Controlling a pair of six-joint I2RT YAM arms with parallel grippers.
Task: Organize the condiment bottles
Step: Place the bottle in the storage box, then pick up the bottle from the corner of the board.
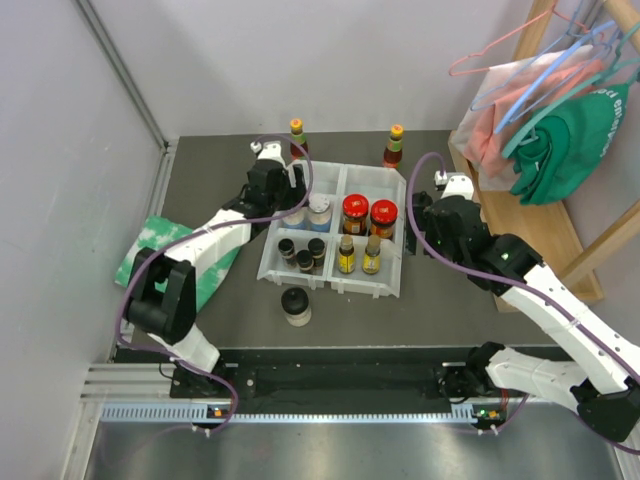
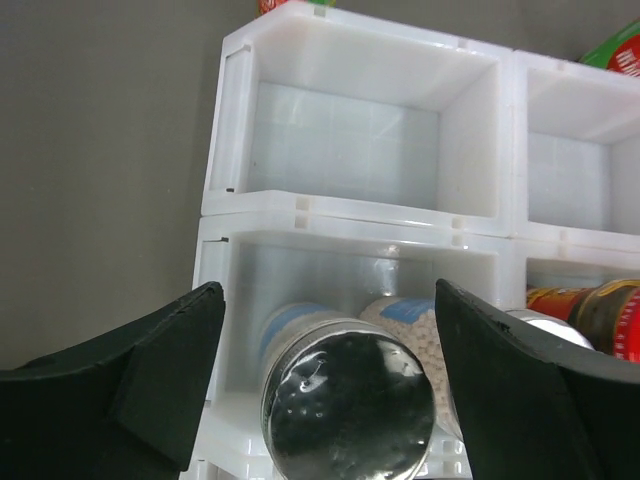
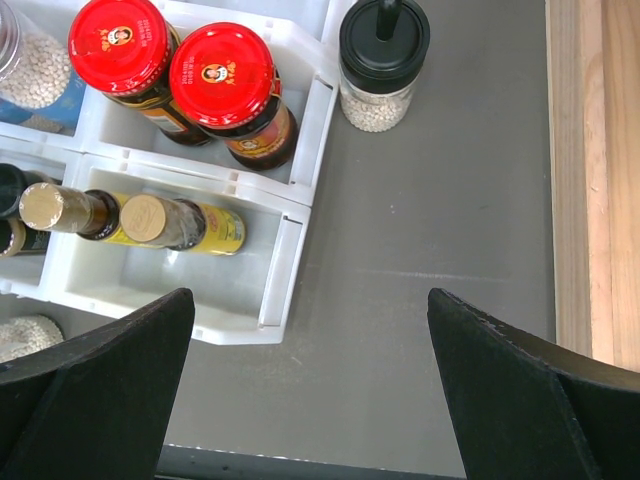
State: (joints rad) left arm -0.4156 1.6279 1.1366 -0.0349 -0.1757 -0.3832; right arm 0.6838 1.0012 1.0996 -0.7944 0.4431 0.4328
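The condiment bottles mostly stand in the white tray (image 1: 333,284). Two red-lidded jars (image 3: 222,68), two yellow-labelled bottles (image 3: 150,220) and small dark spice jars (image 1: 303,253) fill its compartments. My left gripper (image 2: 330,290) is open over the tray's left side. A silver-lidded jar (image 2: 345,400) stands between its fingers, untouched, beside a jar of white grains (image 2: 415,320). My right gripper (image 3: 310,300) is open over bare table right of the tray. A black-capped jar (image 3: 383,50) stands beside the tray. Another jar (image 1: 296,305) sits in front of it. Two sauce bottles (image 1: 297,130) stand behind.
A green-white cloth (image 1: 150,255) lies left of the tray under my left arm. A wooden rack (image 1: 565,215) with hangers and hanging cloths rises at the right, its base board (image 3: 595,180) close to my right gripper. Grey walls close off the left and back.
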